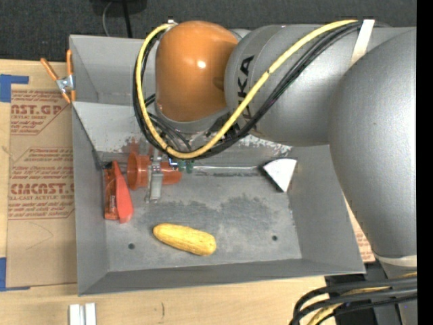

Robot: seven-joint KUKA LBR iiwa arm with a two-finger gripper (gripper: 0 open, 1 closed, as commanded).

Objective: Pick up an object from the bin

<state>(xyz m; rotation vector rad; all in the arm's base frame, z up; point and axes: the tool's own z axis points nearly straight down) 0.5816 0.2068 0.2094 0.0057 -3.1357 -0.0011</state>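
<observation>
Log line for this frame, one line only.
jaws: low at bin left, beside orange-red round piece | hold: unclear | loose: red strip far left; yellow corn front; white triangle right

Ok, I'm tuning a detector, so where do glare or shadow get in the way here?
Camera view: a bright highlight sits on the orange cover of the arm; the floor of the bin looks darker under the arm, around the end effector and the red things; the yellow piece and the white wedge lie in even light.
</observation>
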